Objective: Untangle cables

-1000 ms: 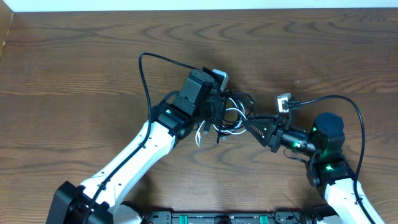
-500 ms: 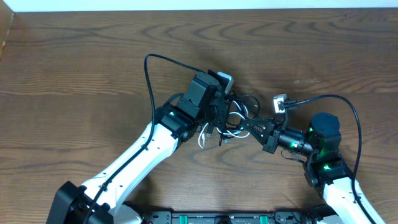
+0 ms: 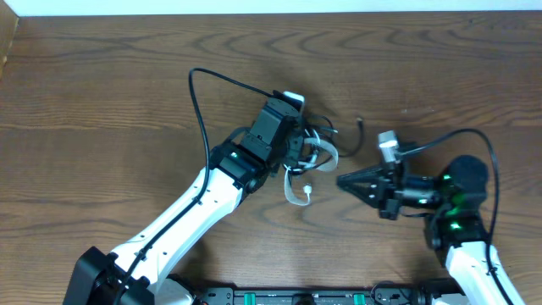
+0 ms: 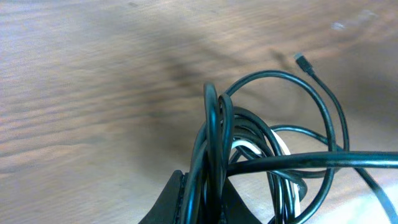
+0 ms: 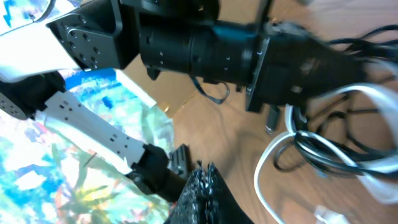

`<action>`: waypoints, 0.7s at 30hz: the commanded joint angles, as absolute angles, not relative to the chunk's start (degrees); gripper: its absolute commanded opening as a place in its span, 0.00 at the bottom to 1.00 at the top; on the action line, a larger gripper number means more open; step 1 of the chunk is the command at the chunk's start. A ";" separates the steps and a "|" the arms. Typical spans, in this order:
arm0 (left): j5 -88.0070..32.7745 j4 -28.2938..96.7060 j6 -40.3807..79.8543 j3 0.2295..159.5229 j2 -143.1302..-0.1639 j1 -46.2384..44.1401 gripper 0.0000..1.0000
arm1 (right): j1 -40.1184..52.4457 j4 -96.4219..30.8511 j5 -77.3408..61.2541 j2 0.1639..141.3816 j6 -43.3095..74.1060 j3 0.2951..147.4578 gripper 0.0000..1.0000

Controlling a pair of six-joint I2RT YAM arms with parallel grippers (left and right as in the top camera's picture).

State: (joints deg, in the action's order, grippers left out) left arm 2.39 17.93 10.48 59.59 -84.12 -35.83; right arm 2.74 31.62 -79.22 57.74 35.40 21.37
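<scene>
My left gripper [image 3: 305, 152] is shut on the tangled cables [image 3: 318, 142]. In the left wrist view, black strands [image 4: 214, 134] run up between its jaws [image 4: 211, 190], and a bit of the white cable [image 4: 247, 149] shows inside the black loops. A white loop [image 3: 293, 190] hangs below the bundle over the table. One thin black end [image 3: 360, 125] with a small plug [image 4: 301, 59] sticks out to the right. My right gripper [image 3: 342, 180] lies to the right of the bundle, apart from it. Its jaws [image 5: 204, 179] are pressed shut with nothing between them.
A thick black robot wire [image 3: 196, 102] arcs over the left arm, and another one [image 3: 474, 140] arcs over the right arm. The wooden table [image 3: 102, 102] ends at a pale edge [image 3: 254, 7] along the back. The left arm's body [image 5: 236, 46] fills the top of the right wrist view.
My right gripper has closed and drawn back to the right, away from the bundle. The white loop now hangs lower and a black end has sprung out to the right.
</scene>
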 commanded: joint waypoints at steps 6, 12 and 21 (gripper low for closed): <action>8.10 17.96 10.22 59.83 -84.23 -32.91 0.08 | -14.85 31.99 -84.68 57.76 35.97 21.69 0.01; -1.39 17.26 10.20 59.83 -84.23 -32.91 0.08 | -13.65 28.53 -82.54 57.76 36.38 21.67 0.15; -6.85 16.82 9.74 59.83 -84.20 -32.91 0.08 | -2.52 11.22 -62.74 57.76 35.57 21.63 0.42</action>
State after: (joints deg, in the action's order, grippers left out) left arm -3.18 17.06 10.44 59.59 -84.12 -33.04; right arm -5.67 13.21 -72.79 57.74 35.88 21.37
